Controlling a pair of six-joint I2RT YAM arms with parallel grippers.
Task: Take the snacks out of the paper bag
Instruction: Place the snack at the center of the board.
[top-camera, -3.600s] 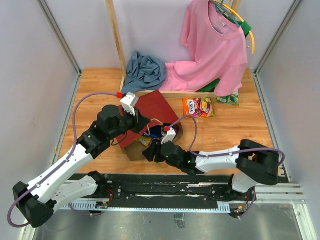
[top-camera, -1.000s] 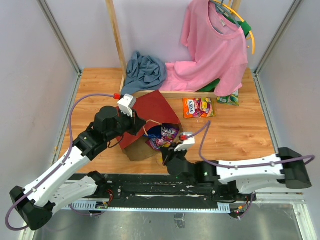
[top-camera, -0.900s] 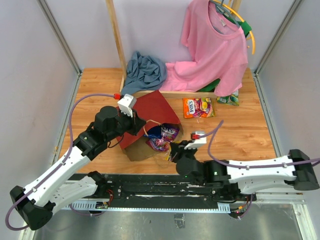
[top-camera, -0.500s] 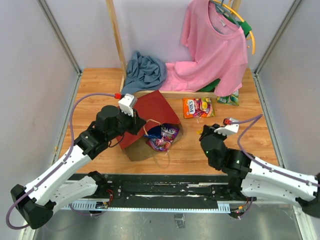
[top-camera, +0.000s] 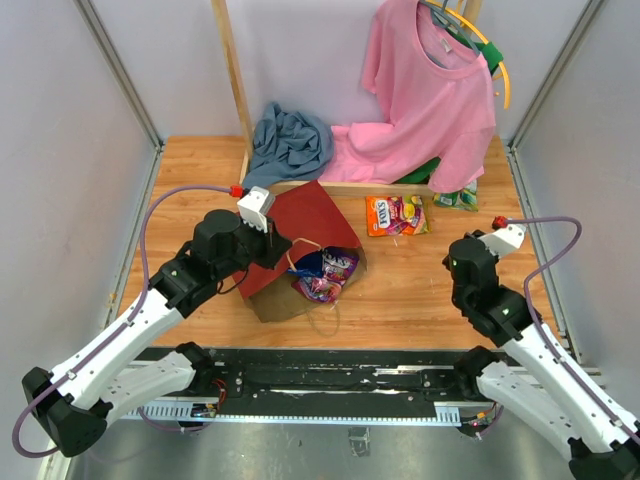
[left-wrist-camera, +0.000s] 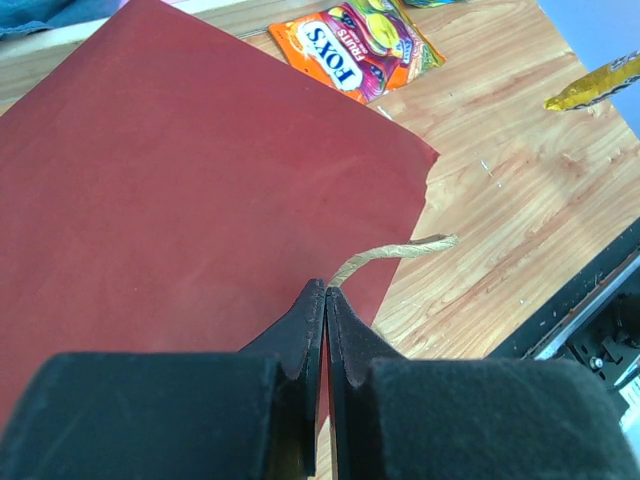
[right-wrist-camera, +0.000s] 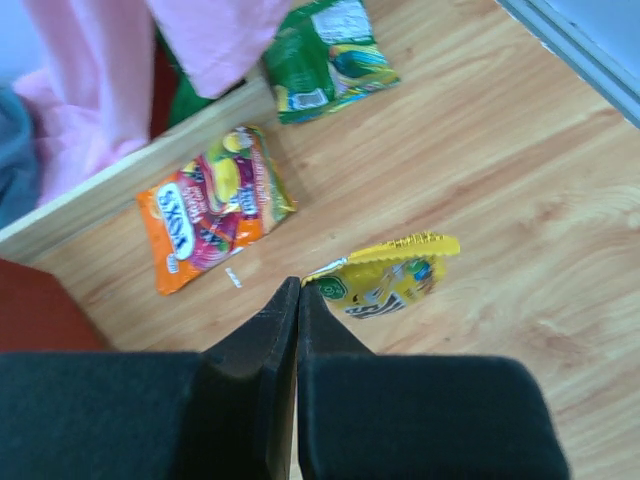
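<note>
The left pincer (left-wrist-camera: 326, 292) is closed, its tips pinching the twine handle (left-wrist-camera: 392, 252) of the paper bag (top-camera: 300, 222) at the edge of the bag's dark red side. The bag lies tipped over left of centre on the wooden desk (top-camera: 420, 295), its mouth facing the right arm. Purple candy packets (top-camera: 330, 268) show in that mouth, partly inside and partly spilling onto the brown paper. The right pincer (right-wrist-camera: 298, 288) is closed on the left corner of a small yellow packet (right-wrist-camera: 388, 275), which hangs from the tips above the desk, well apart from the bag; from above the packet is hidden under the arm. An orange Fox's fruit candy packet (top-camera: 397, 214) lies flat on the desk beyond the bag, just in front of the wooden frame rail (right-wrist-camera: 120, 195). A green packet (top-camera: 456, 198) lies farther right, near the hem of the pink shirt (top-camera: 430, 90) that hangs over the back of the desk. A blue-grey cloth (top-camera: 290, 140) is heaped at the back left, behind the bag.
</note>
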